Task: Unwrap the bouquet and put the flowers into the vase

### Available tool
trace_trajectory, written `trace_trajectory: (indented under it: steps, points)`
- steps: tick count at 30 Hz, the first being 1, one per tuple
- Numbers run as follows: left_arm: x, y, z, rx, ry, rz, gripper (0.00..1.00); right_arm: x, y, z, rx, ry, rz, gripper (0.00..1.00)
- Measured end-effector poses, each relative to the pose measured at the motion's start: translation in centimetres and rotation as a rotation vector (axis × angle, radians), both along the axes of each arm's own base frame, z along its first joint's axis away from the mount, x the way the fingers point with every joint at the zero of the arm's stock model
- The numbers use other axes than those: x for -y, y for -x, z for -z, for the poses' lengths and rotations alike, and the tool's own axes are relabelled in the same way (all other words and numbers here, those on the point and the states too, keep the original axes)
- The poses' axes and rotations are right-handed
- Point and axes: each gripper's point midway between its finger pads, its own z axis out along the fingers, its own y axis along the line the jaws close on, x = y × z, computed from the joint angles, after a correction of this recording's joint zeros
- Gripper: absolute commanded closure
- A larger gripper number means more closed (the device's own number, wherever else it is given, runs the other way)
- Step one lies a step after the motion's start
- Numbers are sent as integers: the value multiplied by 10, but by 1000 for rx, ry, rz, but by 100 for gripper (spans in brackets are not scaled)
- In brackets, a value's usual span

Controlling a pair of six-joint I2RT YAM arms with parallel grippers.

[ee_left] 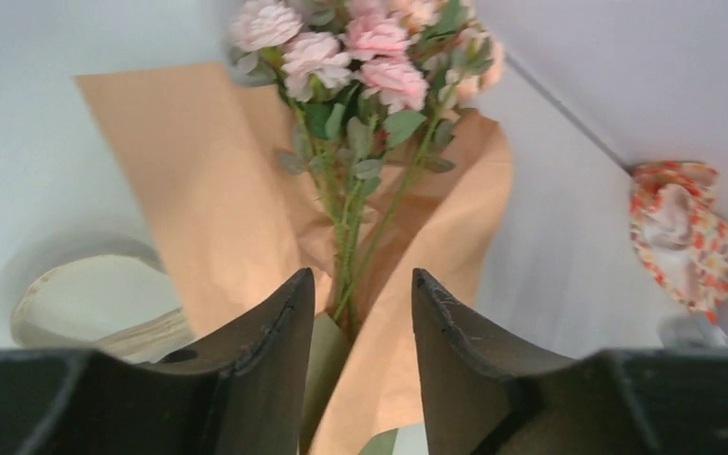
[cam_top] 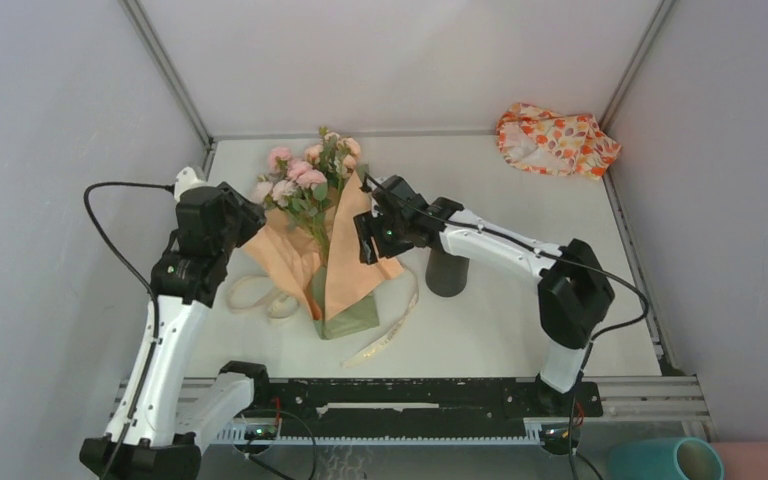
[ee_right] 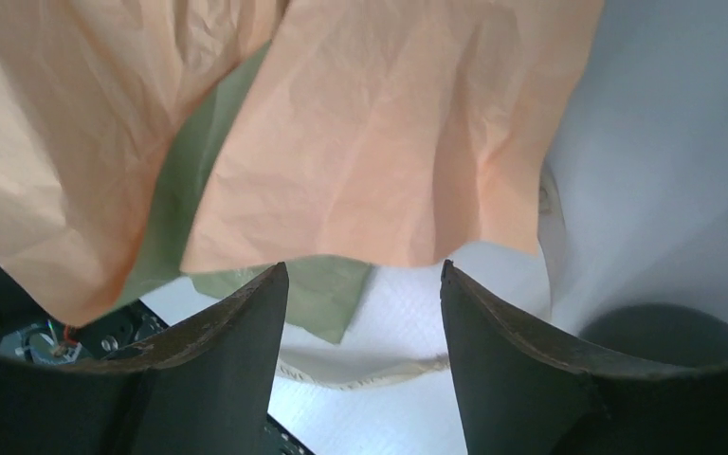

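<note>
Bouquet lies mid-frame on the bench, roses toward the top, orange paper splayed open over sage green. Its cream ribbon trails loose at lower left. Left jaws are released, parted and facing the stems, gripping nothing. Right jaws gape too, hovering by the wrap's right flap. Black vase stands upright just right of the paper.

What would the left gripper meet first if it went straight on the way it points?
Most likely the bouquet: the left gripper, jaws apart, points at its paper around the lower stems. Depth is unclear, so paper or stems could come first.
</note>
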Motion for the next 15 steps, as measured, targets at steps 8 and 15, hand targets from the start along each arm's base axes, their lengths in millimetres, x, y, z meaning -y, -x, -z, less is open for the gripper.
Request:
trace_trajectory:
  steps: [8, 15]
  points:
    - [38, -11, 12, 20, 117, 166, 67, -33, -57, 2, 5, 4, 66, 32]
    - [56, -13, 104, -169, 183, 218, 70, -16, -90, 28, -3, 87, 165, 33]
